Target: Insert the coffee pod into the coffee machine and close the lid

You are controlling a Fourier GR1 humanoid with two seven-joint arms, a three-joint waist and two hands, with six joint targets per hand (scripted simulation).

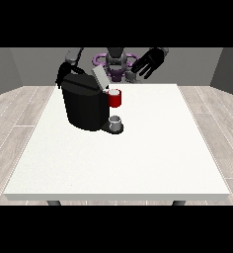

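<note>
**One machine, lid up, both hands raised**

The black coffee machine [84,106] stands on the white table [138,158], lid [99,77] tilted open. A red thing at the machine [115,98] sits above a grey thing [116,121] on its base. The hand at the view's right [149,62] hovers with fingers spread; the hand at the view's left [64,74] rests behind the machine, fingers unclear.

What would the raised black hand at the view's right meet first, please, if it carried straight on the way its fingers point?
Probably the upright grey lid of the black coffee machine: the hand has straight fingers aimed down and leftwards in the view. Depth is unclear, so it might pass behind.
</note>
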